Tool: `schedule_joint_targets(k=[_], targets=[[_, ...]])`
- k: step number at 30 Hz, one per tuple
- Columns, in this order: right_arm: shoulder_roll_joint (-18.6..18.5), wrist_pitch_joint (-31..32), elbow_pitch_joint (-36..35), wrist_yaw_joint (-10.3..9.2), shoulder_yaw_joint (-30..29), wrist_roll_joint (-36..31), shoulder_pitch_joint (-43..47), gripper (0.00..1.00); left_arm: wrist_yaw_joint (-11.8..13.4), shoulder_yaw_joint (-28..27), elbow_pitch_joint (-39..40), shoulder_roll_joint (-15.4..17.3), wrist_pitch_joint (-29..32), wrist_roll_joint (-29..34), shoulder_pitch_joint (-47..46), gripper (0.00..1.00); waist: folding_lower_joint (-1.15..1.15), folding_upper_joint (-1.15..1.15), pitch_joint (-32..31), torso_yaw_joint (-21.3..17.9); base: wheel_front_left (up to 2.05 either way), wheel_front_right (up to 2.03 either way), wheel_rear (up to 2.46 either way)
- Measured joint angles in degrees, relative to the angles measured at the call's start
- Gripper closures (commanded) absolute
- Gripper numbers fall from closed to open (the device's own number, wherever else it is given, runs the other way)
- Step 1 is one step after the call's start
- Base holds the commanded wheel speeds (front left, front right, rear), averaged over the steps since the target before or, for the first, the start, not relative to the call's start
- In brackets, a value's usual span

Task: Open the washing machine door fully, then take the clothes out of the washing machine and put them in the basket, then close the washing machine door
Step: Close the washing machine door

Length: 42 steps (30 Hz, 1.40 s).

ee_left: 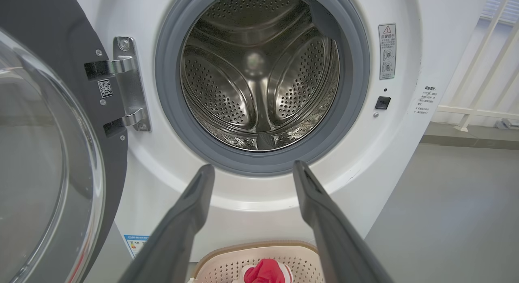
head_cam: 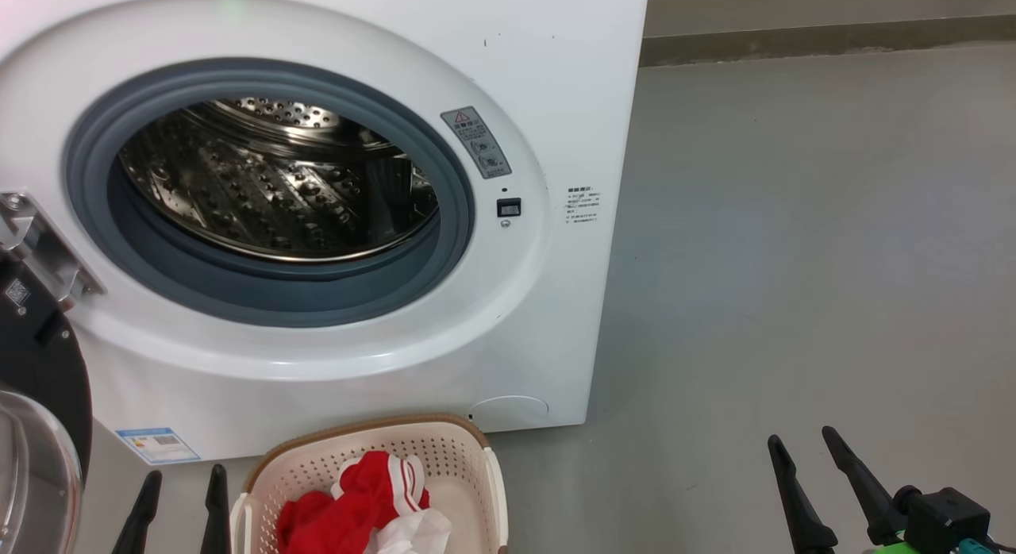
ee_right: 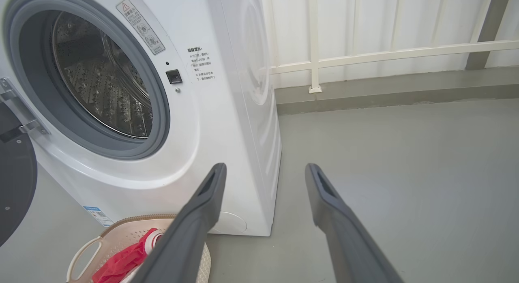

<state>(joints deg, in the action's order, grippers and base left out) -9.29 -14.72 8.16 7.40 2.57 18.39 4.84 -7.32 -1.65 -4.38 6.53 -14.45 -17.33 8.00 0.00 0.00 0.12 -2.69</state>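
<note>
The white washing machine (head_cam: 524, 78) stands with its door (head_cam: 40, 363) swung wide to the left on its hinge. Its steel drum (ee_left: 259, 72) holds no clothes. The red and white clothes (head_cam: 361, 510) lie in the cream basket (head_cam: 456, 451) on the floor right before the machine. My left gripper (head_cam: 182, 478) is open just left of the basket, with nothing between its fingers. My right gripper (head_cam: 802, 439) is open over bare floor to the right, well clear of the machine. The door's glass bowl (ee_left: 36, 161) bulges at the left of the left wrist view.
Grey floor (head_cam: 794, 260) stretches to the right of the machine. A white railing (ee_right: 385, 54) and a low kerb run along the back wall. The open door takes up the room at the machine's left.
</note>
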Motion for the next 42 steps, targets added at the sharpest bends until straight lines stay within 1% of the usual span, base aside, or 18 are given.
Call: schedule_joint_targets(k=[8,25,42], targets=[[0.0,0.0,0.0,0.0,0.0,0.0,0.0,0.0,0.0,0.0,0.0,0.0,0.0,0.1,0.0,0.0,0.0,0.0,0.1,0.1,-0.35,0.35,0.0],[0.1,0.0,0.1,0.0,0.1,0.0,0.0,0.0,0.0,0.0,-0.1,0.0,0.0,0.5,0.0,0.0,0.0,0.0,0.3,0.3,-1.2,1.2,0.0],[0.1,0.0,0.1,0.0,0.2,0.0,0.0,0.0,0.0,0.0,-0.1,0.0,0.0,0.5,0.0,0.0,0.0,0.0,0.4,0.7,-0.06,0.06,0.0]])
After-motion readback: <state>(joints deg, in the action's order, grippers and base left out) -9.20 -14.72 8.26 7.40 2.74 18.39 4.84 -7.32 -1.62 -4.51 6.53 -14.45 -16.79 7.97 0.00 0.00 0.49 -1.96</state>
